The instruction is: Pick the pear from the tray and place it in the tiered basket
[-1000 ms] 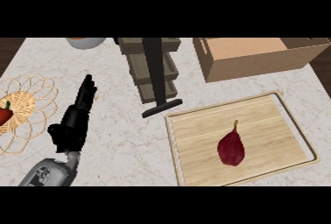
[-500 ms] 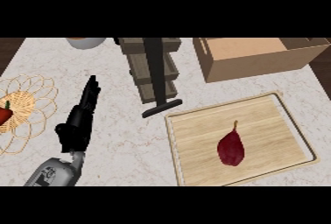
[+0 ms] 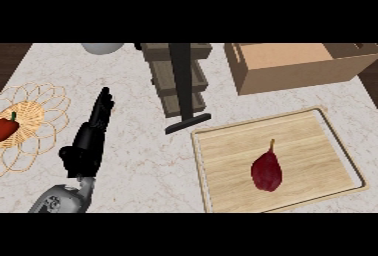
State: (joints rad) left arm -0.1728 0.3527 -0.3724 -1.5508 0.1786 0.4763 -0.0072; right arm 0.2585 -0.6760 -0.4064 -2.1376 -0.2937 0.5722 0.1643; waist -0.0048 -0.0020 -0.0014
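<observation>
No writing or labels can be read anywhere. The dark red pear (image 3: 266, 170) lies on its side in the middle of the shallow light wooden tray (image 3: 221, 162), stem pointing away from the robot. Beyond the tray stands a plain brown cardboard box (image 3: 295, 67). Left of the tray, a stepped grey-brown tiered basket with a black post (image 3: 179, 80) stands on the pale marbled counter (image 3: 144, 165). Further left, the left hand (image 3: 88, 140) hovers with fingers straight, grasping nothing. Beside it, a woven wire basket (image 3: 33, 127) holds a red pepper (image 3: 6, 127). The right hand is out of sight.
</observation>
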